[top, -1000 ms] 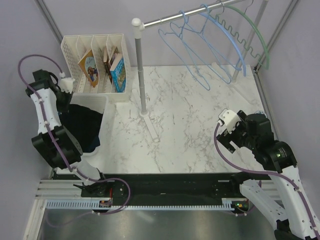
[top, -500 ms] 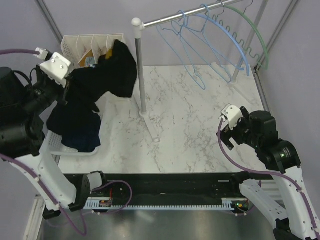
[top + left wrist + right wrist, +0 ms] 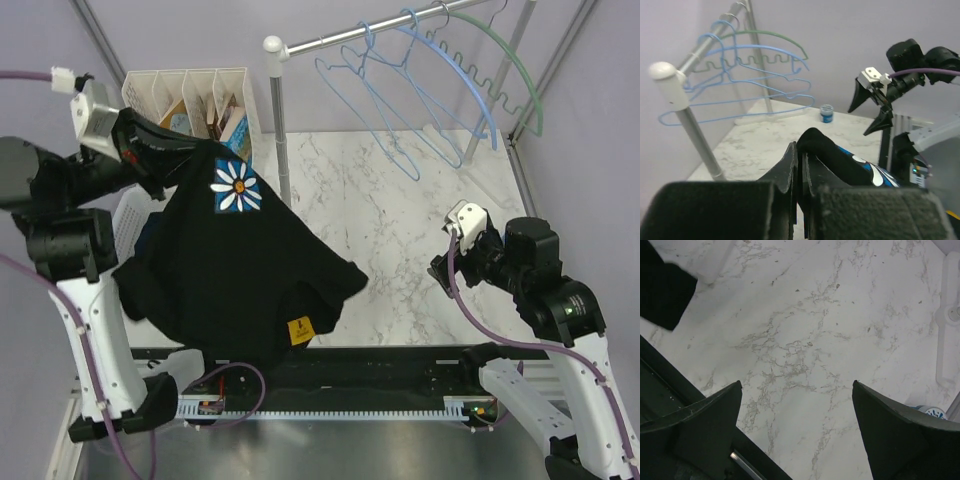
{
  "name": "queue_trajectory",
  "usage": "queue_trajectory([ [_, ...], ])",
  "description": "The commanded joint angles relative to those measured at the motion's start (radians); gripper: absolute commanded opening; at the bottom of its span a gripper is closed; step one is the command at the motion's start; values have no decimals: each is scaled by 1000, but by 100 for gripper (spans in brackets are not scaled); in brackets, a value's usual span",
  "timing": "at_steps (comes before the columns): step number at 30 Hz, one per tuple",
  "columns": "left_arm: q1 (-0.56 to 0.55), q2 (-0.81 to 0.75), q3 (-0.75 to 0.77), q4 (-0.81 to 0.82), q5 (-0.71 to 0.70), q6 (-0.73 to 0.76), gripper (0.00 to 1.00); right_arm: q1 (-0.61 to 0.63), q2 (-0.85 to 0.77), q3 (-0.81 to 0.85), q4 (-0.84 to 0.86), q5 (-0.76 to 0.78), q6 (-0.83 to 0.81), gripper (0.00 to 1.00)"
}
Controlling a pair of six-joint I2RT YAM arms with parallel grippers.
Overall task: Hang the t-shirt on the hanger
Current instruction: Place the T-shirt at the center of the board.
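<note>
The black t-shirt hangs spread out over the table's left side, its white daisy print uppermost and a yellow emblem near the lower edge. My left gripper is raised at the far left, shut on a fold of the shirt's upper edge; the left wrist view shows black cloth pinched between the jaws. The thin light-blue hanger hangs from the rail at the back, apart from the shirt. My right gripper hovers open over bare marble at the right.
The rack's grey pole stands just behind the shirt. A blue wavy hanger and a green arched one share the rail. A white book organiser stands back left. A small blue cup sits at the far right.
My left arm has swung up and lifted the t-shirt out of the white bin; the shirt has unfurled and now hangs flat with the daisy showing. The right gripper barely shifted.
</note>
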Motion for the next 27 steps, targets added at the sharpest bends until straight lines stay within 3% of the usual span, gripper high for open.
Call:
queue_trajectory([
  [1, -165, 56, -28, 103, -63, -88, 2, -5, -5, 30, 66, -114, 67, 98],
  [5, -480, 164, 103, -313, -231, 334, 2, -3, -25, 3, 89, -139, 52, 98],
  [11, -867, 204, 0, -447, -477, 664, 2, -5, -89, -46, 117, -124, 25, 98],
  [16, -1053, 397, 5, -540, -620, 798, 2, -5, -128, -65, 144, -32, 12, 98],
  [18, -1089, 448, -21, -556, -710, 816, 20, -5, -134, -62, 144, -3, 0, 98],
  [19, -1089, 478, -38, -568, -730, 813, 40, -5, -132, -63, 143, 17, -2, 98],
  [20, -1081, 506, -48, -574, -774, 774, 43, -5, -129, -65, 141, 52, -15, 98],
  [21, -1064, 500, -60, -615, -734, 769, 46, -5, -115, -62, 118, 65, -27, 98],
  [22, -1044, 474, -134, -617, -683, 767, 91, -5, -109, -57, 98, 67, -50, 98],
  [23, -1003, 361, -200, -596, -625, 731, 99, -5, -103, -45, 81, 41, -73, 98],
  [25, -963, 225, -413, -495, -582, 691, 99, -5, -85, -28, 14, -7, -164, 98],
  [27, -919, 18, -530, -468, -546, 654, 99, -5, -30, -16, -79, -124, -298, 98],
])
